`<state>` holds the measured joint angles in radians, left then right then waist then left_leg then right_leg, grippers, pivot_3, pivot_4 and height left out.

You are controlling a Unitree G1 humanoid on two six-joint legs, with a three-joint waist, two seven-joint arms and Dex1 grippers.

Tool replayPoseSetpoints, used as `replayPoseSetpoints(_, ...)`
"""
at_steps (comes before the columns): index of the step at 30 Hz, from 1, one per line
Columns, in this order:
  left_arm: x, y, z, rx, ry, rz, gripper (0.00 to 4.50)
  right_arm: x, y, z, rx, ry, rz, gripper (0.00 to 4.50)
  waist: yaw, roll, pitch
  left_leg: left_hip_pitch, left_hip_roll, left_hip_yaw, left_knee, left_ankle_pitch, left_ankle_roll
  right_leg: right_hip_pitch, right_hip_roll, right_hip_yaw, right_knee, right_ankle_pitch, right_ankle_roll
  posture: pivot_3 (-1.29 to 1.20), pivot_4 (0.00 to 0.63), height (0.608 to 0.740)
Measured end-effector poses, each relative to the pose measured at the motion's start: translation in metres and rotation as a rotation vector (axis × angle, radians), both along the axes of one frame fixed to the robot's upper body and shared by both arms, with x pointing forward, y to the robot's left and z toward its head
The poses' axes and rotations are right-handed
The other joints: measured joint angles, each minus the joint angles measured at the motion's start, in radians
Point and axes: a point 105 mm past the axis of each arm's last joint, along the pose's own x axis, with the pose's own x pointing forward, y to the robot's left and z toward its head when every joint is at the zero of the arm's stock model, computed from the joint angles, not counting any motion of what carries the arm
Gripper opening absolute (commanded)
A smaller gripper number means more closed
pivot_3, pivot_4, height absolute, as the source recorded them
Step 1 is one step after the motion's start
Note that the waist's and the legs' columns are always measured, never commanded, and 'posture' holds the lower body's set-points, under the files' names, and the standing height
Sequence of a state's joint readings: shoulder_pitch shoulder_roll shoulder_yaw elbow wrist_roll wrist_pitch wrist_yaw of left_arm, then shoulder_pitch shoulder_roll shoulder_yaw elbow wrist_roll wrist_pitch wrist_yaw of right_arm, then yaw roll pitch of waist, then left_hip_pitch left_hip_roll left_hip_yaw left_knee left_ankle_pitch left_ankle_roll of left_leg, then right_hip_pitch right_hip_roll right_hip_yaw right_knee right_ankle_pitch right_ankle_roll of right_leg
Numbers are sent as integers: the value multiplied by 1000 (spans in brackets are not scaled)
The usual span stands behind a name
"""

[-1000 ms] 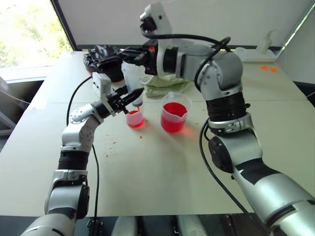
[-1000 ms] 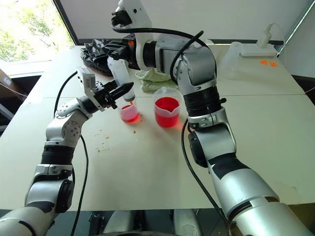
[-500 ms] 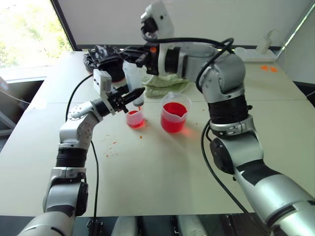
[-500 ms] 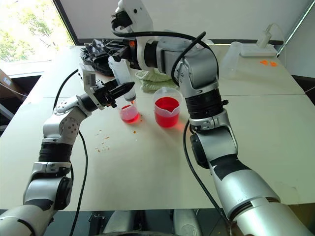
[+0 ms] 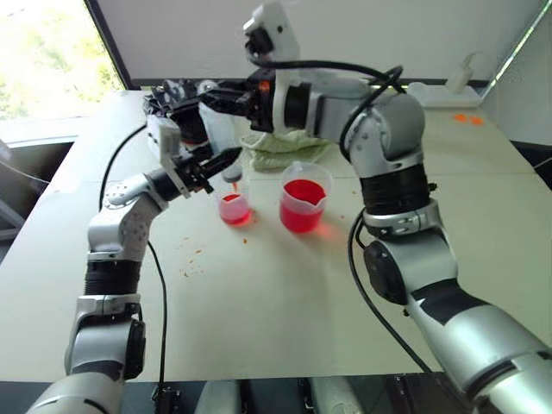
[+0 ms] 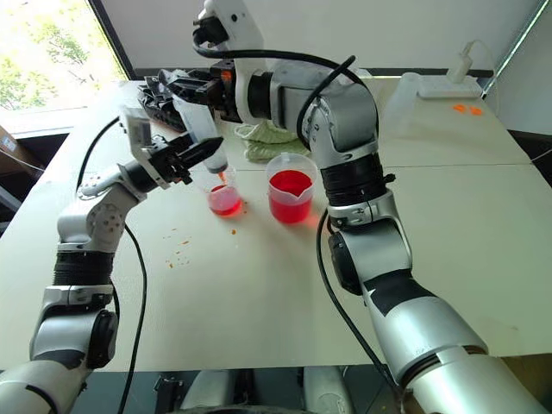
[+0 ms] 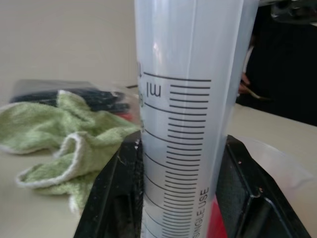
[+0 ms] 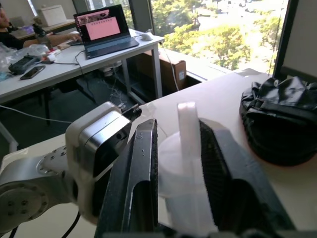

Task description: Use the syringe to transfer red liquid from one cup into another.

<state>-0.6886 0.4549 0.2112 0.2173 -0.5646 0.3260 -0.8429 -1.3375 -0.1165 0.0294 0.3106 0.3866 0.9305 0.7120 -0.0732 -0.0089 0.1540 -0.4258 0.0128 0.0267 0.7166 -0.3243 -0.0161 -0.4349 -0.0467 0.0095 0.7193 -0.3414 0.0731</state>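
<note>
Left gripper (image 6: 200, 153) jaws clamped on syringe (image 6: 203, 138) barrel; my right gripper (image 6: 191, 86) jaws stood apart either side of plunger ring. Syringe tilted, orange tip just above smaller cup (image 6: 225, 197) holding red liquid (image 6: 226, 205). Beaker (image 6: 291, 189) stood beside it on table (image 6: 259, 293).

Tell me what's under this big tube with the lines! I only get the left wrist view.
Observer: The syringe has its orange tip pointing down at the small cup, which holds some red liquid.
Operator: What's up at the top of it?
Observer: The right gripper sits at the white plunger end.
Operator: Where's the big cup?
Observer: The beaker stands on the table just to the robot's right of the small cup, part full of red.
</note>
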Motion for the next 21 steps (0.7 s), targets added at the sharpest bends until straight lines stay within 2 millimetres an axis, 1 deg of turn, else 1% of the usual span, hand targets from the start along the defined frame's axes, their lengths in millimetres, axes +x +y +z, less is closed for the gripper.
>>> replayPoseSetpoints(1,-2,3,7,-20,-24,4,1391,2,0,-7,-19,28,-5,2634,0,0,0,0,0,0,0,0,0,1,0,0,0,0,0,0,150,711)
replayPoseSetpoints(3,-6,3,20,-32,-71,-1,1391,7,0,-26,-49,89,-16,2634,4,0,0,0,-1,0,1,0,0,1,-1,0,0,0,0,0,150,711)
replayPoseSetpoints(4,-7,5,22,-35,-77,8,1391,9,-1,-30,-51,102,-20,2634,6,0,0,0,-1,0,1,0,0,1,-1,0,0,0,0,0,150,711)
replayPoseSetpoints(7,-7,5,22,-43,-77,5,1391,11,-6,-26,-57,88,-37,2634,6,0,0,0,-2,-1,1,0,0,1,-2,0,0,0,0,0,150,711)
replayPoseSetpoints(9,-7,4,22,-45,-77,3,1391,15,-16,-22,-55,78,-65,2634,6,0,0,0,-2,-1,1,0,0,1,-2,0,0,0,0,0,150,711)
replayPoseSetpoints(12,-7,4,22,-46,-80,2,1391,23,-44,-12,-37,68,-132,2634,5,0,0,0,-2,-1,1,0,0,1,-2,0,0,0,0,0,150,711)
replayPoseSetpoints(14,-8,3,24,-45,-86,0,1391,23,-58,-4,-31,47,-162,2634,4,0,0,0,-2,-1,0,0,0,1,-1,0,-1,0,0,0,150,711)
replayPoseSetpoints(16,-9,0,24,-47,-87,-6,1391,17,-74,-1,-38,23,-174,2634,4,0,0,0,-1,-1,0,0,0,1,-1,0,-1,0,0,0,150,711)
replayPoseSetpoints(18,-8,0,23,-48,-82,-5,1391,10,-90,-2,-53,7,-178,2634,5,0,0,0,-1,-1,0,0,0,1,-1,0,-1,0,0,0,150,711)
replayPoseSetpoints(20,-8,0,22,-49,-78,-8,1391,-10,-111,-12,-112,-32,-134,2634,15,0,0,0,-2,-1,0,-1,1,2,-1,0,-1,0,0,0,150,711)
replayPoseSetpoints(21,-8,3,22,-49,-74,1,1391,-18,-117,-19,-138,-34,-109,2634,16,0,0,0,-2,-1,1,-1,1,2,-1,0,-2,0,0,0,150,711)
